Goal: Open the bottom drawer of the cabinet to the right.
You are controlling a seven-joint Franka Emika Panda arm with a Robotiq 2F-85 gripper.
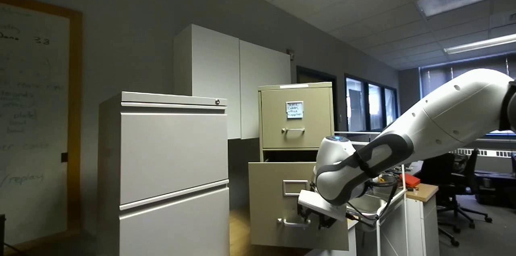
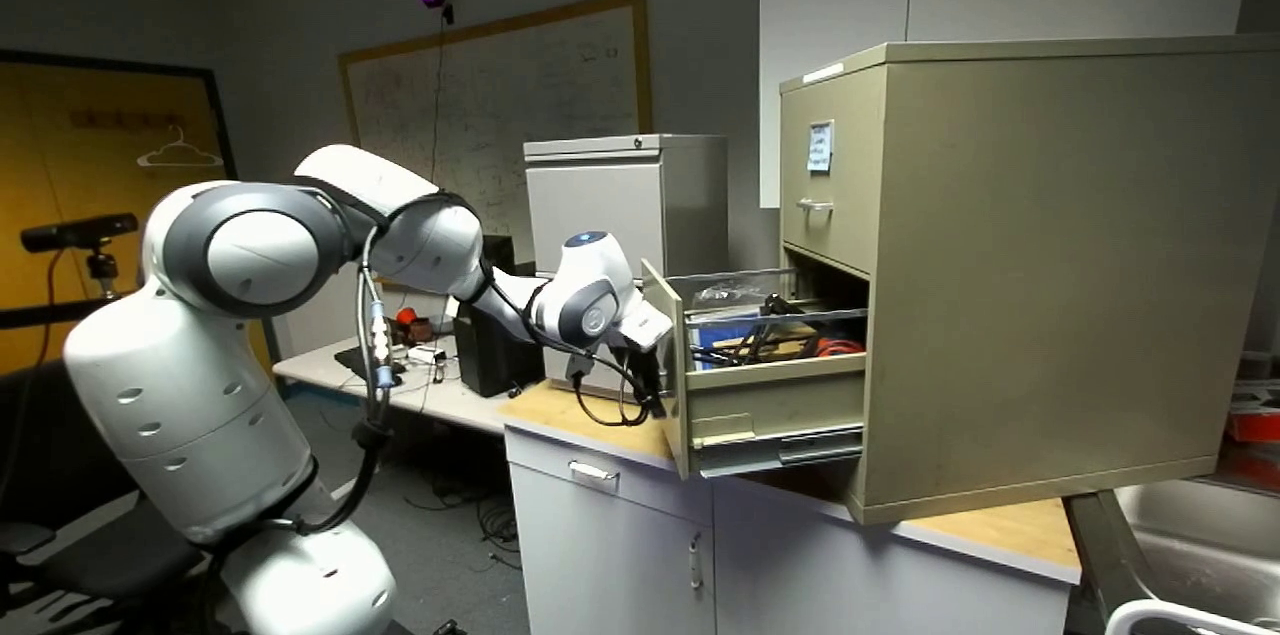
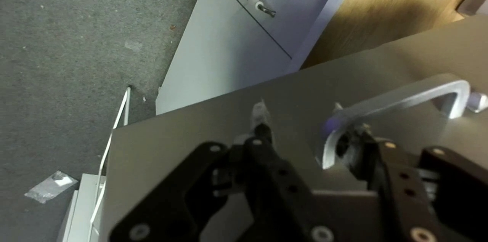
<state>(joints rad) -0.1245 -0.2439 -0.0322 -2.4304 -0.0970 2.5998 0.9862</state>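
Wrist view: gripper (image 3: 299, 114) has jaws spread, nothing pinched; one finger overlaps the handle (image 3: 404, 97) of the bottom drawer (image 3: 297, 91), contact can't tell; fingertips blurry, drawer front cropped at right. In an exterior view: bottom drawer pulled out of the cabinet (image 1: 296, 141), arm (image 1: 455, 115) covering part of its front. In an exterior view: same drawer out, jumbled contents (image 2: 780, 340) hard to make out, cabinet cut off at right; jaws too dark to read.

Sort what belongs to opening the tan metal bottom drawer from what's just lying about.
Job: bottom drawer, pulled out; silver bar handle; tan metal filing cabinet; black two-fingered gripper.
Incidental: pale grey two-drawer cabinet; wood-framed whiteboard; clear plastic bag.
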